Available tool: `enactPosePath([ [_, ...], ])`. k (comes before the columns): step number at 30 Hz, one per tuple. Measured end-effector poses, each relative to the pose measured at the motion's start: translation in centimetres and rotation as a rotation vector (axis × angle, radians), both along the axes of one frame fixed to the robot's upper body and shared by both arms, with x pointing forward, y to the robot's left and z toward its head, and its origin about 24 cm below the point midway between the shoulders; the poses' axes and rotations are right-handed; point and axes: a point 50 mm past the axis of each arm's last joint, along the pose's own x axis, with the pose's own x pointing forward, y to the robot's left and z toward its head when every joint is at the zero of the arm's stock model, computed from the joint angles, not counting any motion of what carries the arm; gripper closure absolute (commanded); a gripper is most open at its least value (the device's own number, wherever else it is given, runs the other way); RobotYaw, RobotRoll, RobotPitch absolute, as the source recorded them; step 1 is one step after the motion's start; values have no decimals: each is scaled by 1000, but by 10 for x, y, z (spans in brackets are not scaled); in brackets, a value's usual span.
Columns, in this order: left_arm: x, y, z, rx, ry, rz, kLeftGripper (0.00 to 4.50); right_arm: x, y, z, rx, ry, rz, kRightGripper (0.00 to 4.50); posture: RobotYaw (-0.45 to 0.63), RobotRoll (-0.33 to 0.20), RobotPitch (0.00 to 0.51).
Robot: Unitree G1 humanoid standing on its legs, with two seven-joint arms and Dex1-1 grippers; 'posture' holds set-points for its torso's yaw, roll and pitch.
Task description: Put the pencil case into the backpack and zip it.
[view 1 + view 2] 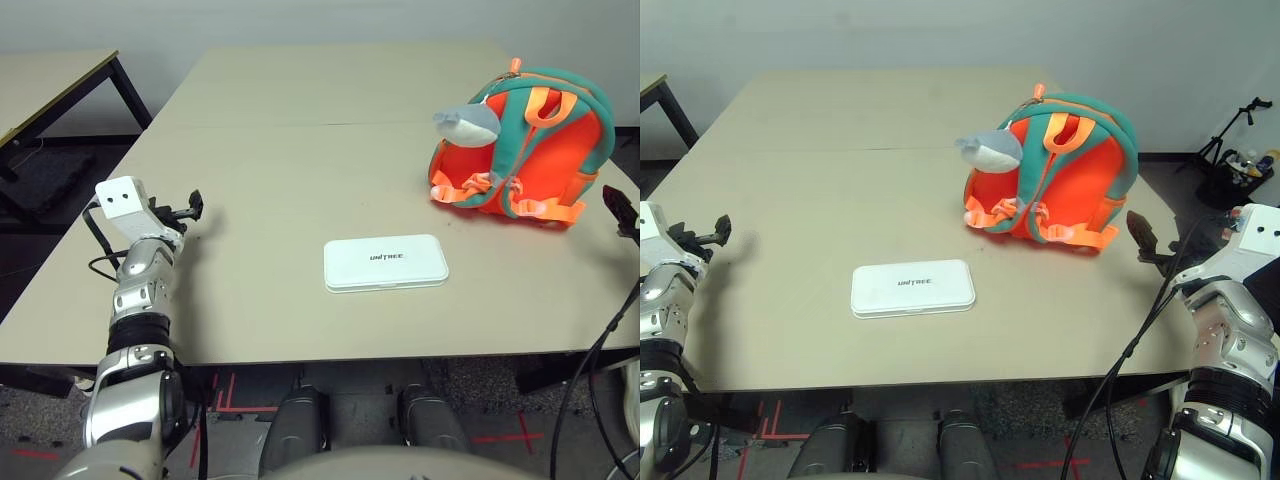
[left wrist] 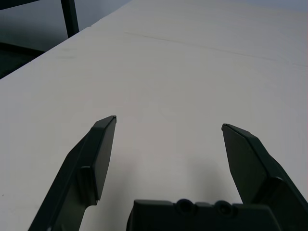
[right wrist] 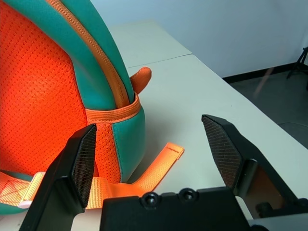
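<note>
One pencil case [image 1: 386,264], one backpack [image 1: 1050,172], two grippers [image 2: 169,120], fingers spread wide.

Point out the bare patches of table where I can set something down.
Bare: left of the pencil case, toward the left gripper; also the far table beyond the case. Crowded: the right side, between backpack and right gripper.

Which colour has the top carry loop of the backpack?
Orange, clearest in the right eye view.
</note>
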Motion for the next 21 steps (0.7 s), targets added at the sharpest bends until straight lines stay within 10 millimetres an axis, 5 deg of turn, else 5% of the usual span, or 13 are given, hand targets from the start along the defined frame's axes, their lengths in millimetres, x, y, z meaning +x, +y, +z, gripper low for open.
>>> enactPosePath([
  [10,12,-22,9,-30,-8,-124,0,-6,2,22,-44,3,26,14,-86,0,74],
  [16,1,-30,62,-331,125,-493,0,-18,16,49,60,167,120,14,-40,0,68],
  [21,-41,-38,104,-572,374,-796,0,-34,43,57,211,421,260,1206,-44,0,71],
])
